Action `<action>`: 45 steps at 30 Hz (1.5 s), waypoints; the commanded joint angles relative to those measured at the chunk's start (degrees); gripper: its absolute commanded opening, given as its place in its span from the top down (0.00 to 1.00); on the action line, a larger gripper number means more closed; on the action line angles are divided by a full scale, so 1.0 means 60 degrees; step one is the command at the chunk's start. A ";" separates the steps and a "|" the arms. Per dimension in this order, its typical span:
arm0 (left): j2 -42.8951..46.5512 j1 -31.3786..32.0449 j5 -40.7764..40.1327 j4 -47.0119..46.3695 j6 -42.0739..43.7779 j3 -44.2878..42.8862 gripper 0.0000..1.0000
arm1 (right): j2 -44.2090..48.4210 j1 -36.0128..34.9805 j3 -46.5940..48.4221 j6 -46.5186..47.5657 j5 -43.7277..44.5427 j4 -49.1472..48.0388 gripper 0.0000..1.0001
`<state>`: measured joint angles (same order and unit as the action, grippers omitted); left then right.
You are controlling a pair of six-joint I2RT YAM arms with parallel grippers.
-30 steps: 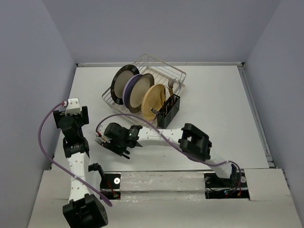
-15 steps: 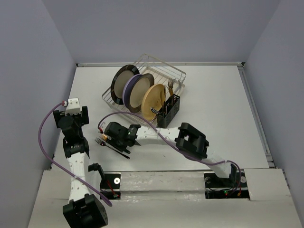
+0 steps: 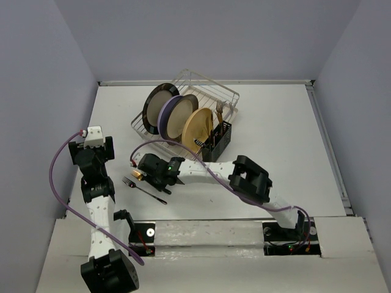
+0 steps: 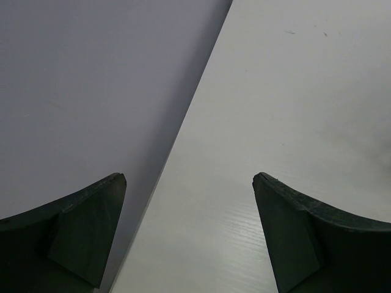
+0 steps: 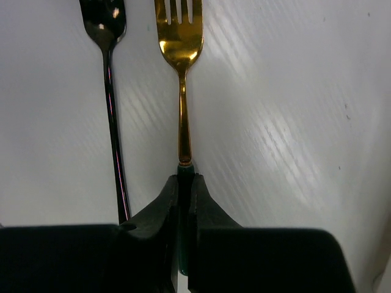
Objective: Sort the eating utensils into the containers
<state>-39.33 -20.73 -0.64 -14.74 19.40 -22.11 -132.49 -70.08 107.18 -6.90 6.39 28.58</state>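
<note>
Low over the table (image 3: 275, 122), the right gripper (image 5: 183, 183) is clamped on the green handle end of a gold fork (image 5: 181, 91). The fork lies on the table, tines pointing away, just beside a dark fork (image 5: 113, 134). The black holder (image 3: 219, 141) stands at the rack (image 3: 201, 85) corner, well apart, with cutlery (image 3: 218, 113) upright in it. The left gripper (image 4: 188, 178) hangs with fingers spread wide, holding nothing.
</note>
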 commanded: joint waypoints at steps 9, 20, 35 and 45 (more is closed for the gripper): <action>0.0930 -0.0060 -0.0523 0.0551 -0.0317 -0.1659 0.01 | 0.5891 0.0079 -0.3433 0.0826 -0.1282 -0.3368 1.00; 0.1062 -0.0060 -0.0068 0.0729 -0.0333 -0.1384 0.01 | 1.0230 0.3225 -0.8482 0.1953 0.0617 -1.2253 1.00; 0.1077 -0.0060 0.0064 0.0524 -0.0010 -0.0710 0.01 | 0.8225 0.5455 -1.1282 0.2454 0.0853 -1.7139 1.00; 0.1047 -0.0046 0.0342 0.0480 0.0019 -0.0651 0.01 | 0.6920 0.5660 -1.1783 0.1941 0.0634 -1.8181 1.00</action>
<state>-33.32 -20.73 0.60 -9.13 18.85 -26.37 -90.39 -36.73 37.41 6.59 10.11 -69.84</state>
